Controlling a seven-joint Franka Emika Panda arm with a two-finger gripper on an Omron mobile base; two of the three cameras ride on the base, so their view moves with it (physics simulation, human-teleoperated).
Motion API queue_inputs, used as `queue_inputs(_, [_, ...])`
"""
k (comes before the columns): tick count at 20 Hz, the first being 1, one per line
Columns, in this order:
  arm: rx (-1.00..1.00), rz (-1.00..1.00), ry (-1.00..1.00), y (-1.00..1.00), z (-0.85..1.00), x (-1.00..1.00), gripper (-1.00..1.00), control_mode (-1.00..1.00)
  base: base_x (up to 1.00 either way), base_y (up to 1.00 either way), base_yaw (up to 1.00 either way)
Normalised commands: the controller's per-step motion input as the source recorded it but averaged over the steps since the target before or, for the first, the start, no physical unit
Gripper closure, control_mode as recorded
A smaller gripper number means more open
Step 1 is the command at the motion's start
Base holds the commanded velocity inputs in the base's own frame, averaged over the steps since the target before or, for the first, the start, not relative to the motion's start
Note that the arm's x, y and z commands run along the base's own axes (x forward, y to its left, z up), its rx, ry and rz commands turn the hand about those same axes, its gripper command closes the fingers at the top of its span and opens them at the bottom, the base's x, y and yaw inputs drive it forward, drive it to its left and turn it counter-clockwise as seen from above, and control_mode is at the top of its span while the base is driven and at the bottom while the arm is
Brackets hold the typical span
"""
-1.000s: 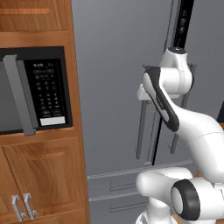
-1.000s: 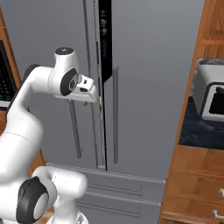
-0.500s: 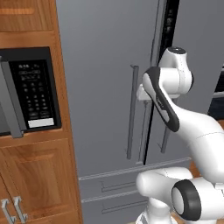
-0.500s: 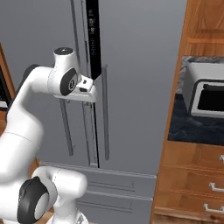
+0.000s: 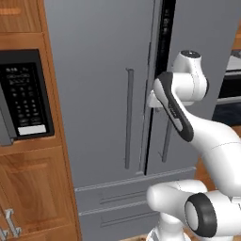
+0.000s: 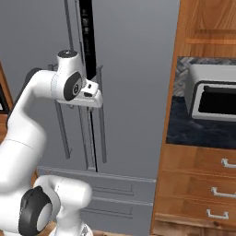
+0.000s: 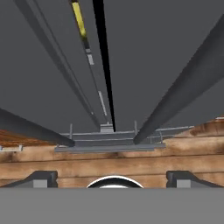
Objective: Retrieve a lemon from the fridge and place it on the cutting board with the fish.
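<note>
The fridge (image 5: 103,70) is tall and grey, with two doors and a dark crack between them near the top (image 6: 86,37). My gripper (image 7: 111,178) hangs just in front of that seam at upper handle height and looks down along the doors. Its fingertips (image 7: 41,177) stand wide apart with nothing between them, so it is open. The left door's handle (image 7: 30,127) and the right door's handle (image 7: 183,83) run past on either side, and neither is touched. My white hand (image 6: 92,94) sits beside the right handle (image 6: 101,115). The lemon, the cutting board and the fish are out of view.
A black-panelled microwave (image 5: 23,101) sits in the wooden cabinet left of the fridge. To the right, a toaster oven (image 6: 212,99) stands on a dark counter above wooden drawers (image 6: 198,184). The fridge's lower drawers (image 5: 113,197) lie below my arm.
The whole scene has slid to the left in both base views, so the base has driven to the right. The gripper's jaws have stayed wide open. My hand stays in front of the door seam.
</note>
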Motion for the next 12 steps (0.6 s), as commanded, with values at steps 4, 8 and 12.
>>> queue_inputs(4, [0.0, 0.0, 0.0, 0.0, 0.0, 0.0, -1.0, 1.0, -0.37, -0.39, 0.0])
queue_inputs(8, [0.0, 0.0, 0.0, 0.0, 0.0, 0.0, -1.0, 1.0, -0.39, -0.06, 0.0])
queue_inputs(12, [0.0, 0.0, 0.0, 0.0, 0.0, 0.0, -1.0, 1.0, -0.31, 0.25, 0.0])
